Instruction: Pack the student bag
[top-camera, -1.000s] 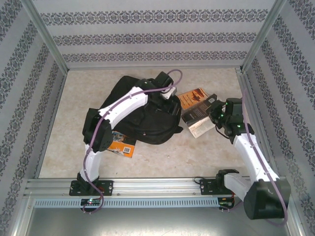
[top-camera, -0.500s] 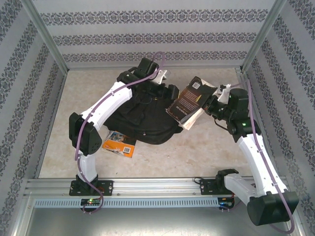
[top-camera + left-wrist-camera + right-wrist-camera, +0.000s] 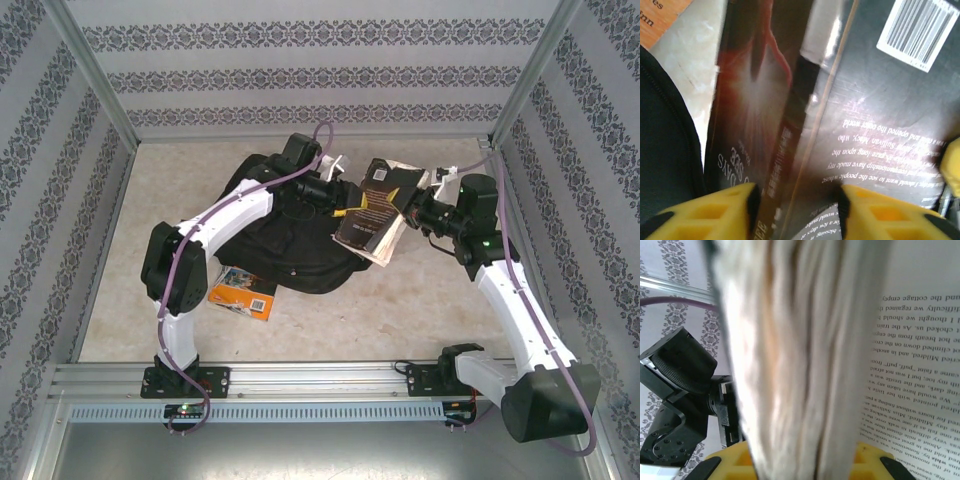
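The student bag [image 3: 270, 235], a big black backpack, lies in the middle of the table; its black fabric [image 3: 665, 140] shows at the left of the left wrist view. A dark-covered book [image 3: 375, 210] hangs in the air at the bag's right edge, partly splayed. My right gripper [image 3: 418, 208] is shut on its page block [image 3: 790, 365], with the yellow fingers [image 3: 875, 460] on both sides. My left gripper [image 3: 338, 195] reaches over the bag. Its pads [image 3: 752, 197] are still apart, closing on the book's spine [image 3: 790, 150].
An orange book [image 3: 243, 293] lies flat on the table, half under the bag's near edge, and the corner [image 3: 660, 15] of another orange book shows in the left wrist view. Patterned walls and metal posts [image 3: 95, 80] close in the table. Bare tabletop [image 3: 420, 310] lies to the near right.
The right gripper lifted the dark book off the table and carried it left to the bag. The left gripper swung over the bag, opened wide, then began to close on the book's spine.
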Controlling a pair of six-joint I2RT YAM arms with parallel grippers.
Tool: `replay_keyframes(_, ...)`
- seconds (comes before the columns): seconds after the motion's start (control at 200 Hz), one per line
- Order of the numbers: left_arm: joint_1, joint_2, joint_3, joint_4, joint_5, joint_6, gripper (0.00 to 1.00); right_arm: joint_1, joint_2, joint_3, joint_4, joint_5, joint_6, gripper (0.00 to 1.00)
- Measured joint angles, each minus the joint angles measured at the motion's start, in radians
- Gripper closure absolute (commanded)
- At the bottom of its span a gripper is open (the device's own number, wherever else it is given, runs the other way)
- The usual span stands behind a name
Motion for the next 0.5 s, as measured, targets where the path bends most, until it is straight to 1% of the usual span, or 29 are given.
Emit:
replay_keyframes(0.05, 0.006, -0.002, -0.008, 0.023, 0.006, -0.015, 0.75, -0.007, 0.001, -0.005, 0.012, 0.004, 0.003, 0.83)
replay_keyframes(0.26, 0.022, -0.052, -0.071, 0.124, 0.039, -0.087, 0.91, -0.019, 0.015, -0.025, 0.023, 0.026, 0.003, 0.80)
replay_keyframes(0.35, 0.019, -0.076, -0.091, 0.185, 0.053, -0.132, 1.00, -0.016, 0.026, -0.027, 0.025, 0.021, 0.002, 0.73)
replay_keyframes(0.385, 0.019, -0.086, -0.101, 0.212, 0.055, -0.151, 1.00, -0.016, 0.029, -0.027, 0.029, 0.019, 0.002, 0.66)
replay_keyframes(0.45, 0.019, -0.104, -0.122, 0.261, 0.060, -0.188, 1.00, -0.016, 0.034, -0.028, 0.035, 0.019, 0.007, 0.44)
replay_keyframes(0.5, 0.019, -0.118, -0.138, 0.301, 0.061, -0.218, 1.00, -0.016, 0.037, -0.029, 0.039, 0.019, 0.004, 0.32)
